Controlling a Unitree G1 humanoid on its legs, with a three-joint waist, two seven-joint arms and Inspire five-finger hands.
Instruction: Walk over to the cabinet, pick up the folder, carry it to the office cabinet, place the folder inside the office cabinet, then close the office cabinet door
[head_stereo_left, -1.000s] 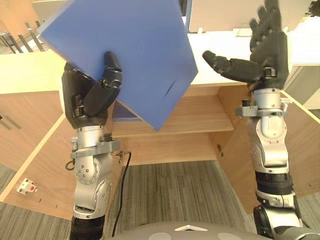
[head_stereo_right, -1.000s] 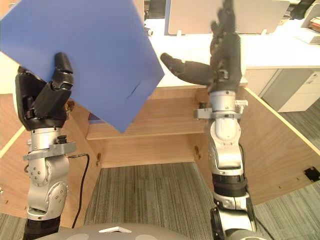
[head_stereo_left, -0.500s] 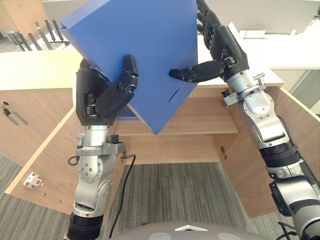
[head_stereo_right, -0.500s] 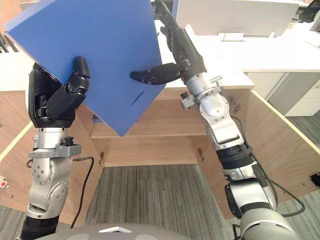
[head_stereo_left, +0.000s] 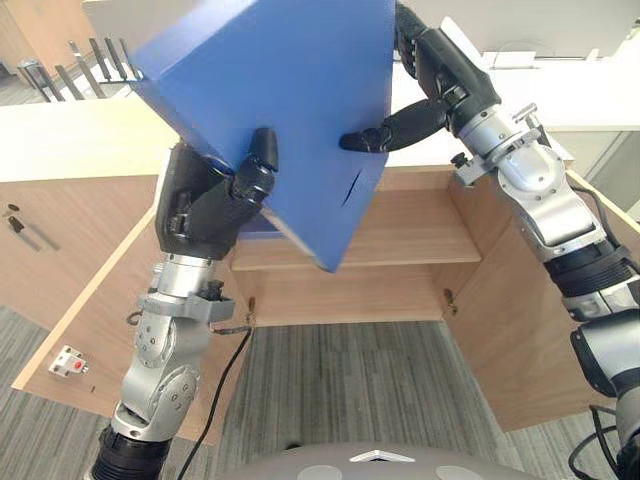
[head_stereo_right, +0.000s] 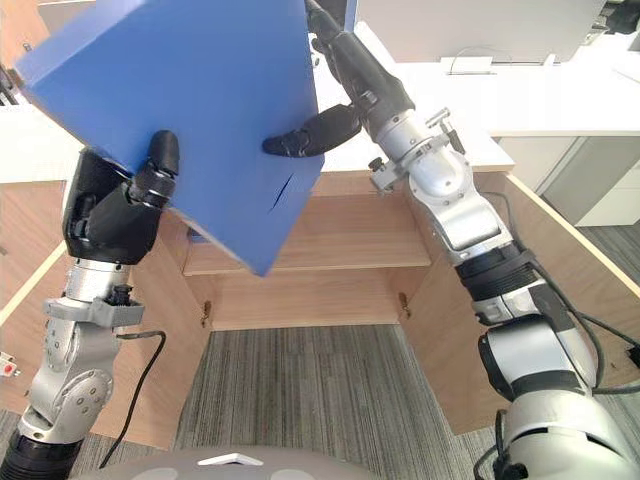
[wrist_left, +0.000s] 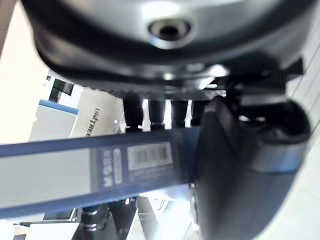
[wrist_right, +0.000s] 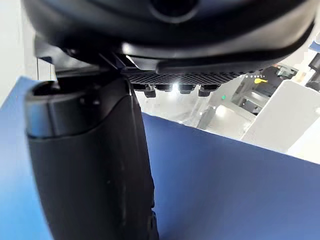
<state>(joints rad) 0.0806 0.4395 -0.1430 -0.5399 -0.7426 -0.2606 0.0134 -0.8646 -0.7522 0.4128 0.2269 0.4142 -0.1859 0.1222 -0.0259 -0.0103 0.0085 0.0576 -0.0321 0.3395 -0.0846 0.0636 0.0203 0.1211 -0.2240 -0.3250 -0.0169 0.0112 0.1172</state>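
Pickup and carry look done: folder (head_stereo_left: 290, 100) is in the air above the open office cabinet (head_stereo_left: 340, 295). Left hand (head_stereo_left: 215, 205) is clamped on its lower edge, right hand (head_stereo_left: 440, 85) pinches the right edge, thumb on the face. To do: insert, release, close up. Low corner points at the shelf (head_stereo_left: 415, 235) front edge. Left door (head_stereo_left: 90, 330) and right door (head_stereo_left: 500, 330) are swung wide, opening looks clear
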